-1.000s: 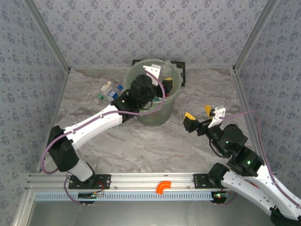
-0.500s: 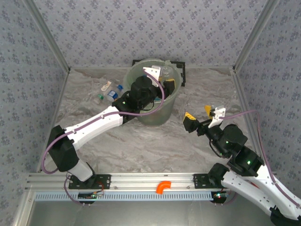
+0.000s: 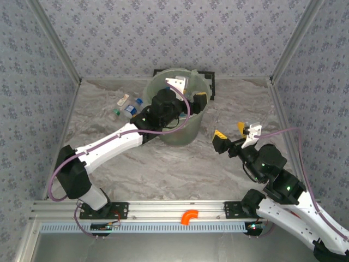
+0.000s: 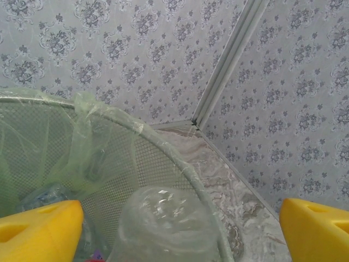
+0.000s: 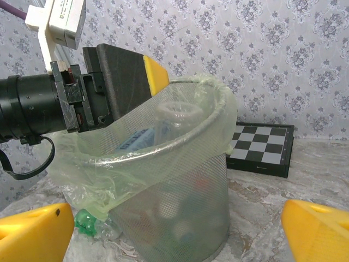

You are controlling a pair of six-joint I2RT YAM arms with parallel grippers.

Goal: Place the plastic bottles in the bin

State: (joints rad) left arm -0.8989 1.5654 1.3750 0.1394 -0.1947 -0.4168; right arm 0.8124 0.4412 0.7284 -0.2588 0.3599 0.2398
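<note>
Bin [image 3: 182, 134] surroundings: grey floral walls [image 3: 163, 33] left, far, right
Table [image 3: 180, 169]: marbled grey
Bin: far centre, clear bottle [image 4: 163, 218] inside
Loose bottles [image 3: 126, 106]: left of bin
Left gripper [image 4: 179, 229]: wide, over bin
Right gripper [image 3: 229, 131]: wide, empty

Top view: the bin [image 3: 177, 123] stands on the table [image 3: 163, 164] at upper centre of the frame. Loose plastic bottles [image 3: 126, 106] lie just left of it, and a checkerboard [image 5: 262, 148] lies behind it. The left gripper [image 3: 188, 94] sits over the bin's mouth (a bottle [image 4: 161, 224] lies inside, beneath it). The right gripper [image 3: 230, 132] is at centre right, well apart.
</note>
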